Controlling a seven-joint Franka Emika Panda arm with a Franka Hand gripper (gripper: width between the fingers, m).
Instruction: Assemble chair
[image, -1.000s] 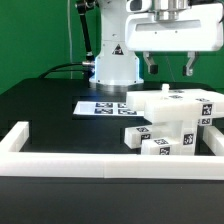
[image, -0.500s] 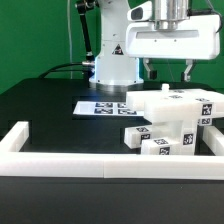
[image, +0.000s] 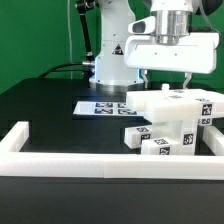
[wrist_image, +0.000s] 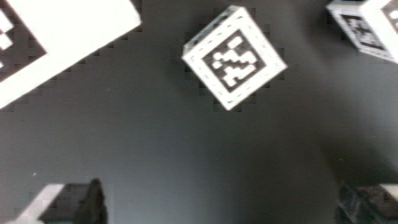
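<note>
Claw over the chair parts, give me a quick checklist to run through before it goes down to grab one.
1. The claw is open: ok, its fingers stand wide apart in both views.
2. Nothing held: ok, the gap between the fingers is empty.
3. Clear of the chair parts: ok, it hangs above them in the exterior view and does not appear to touch them.
4. A part lined up between the fingers: not ok, the wrist view shows only dark table there.
5. The marker board and border rail are out of the way: ok, both lie away from the claw.
</note>
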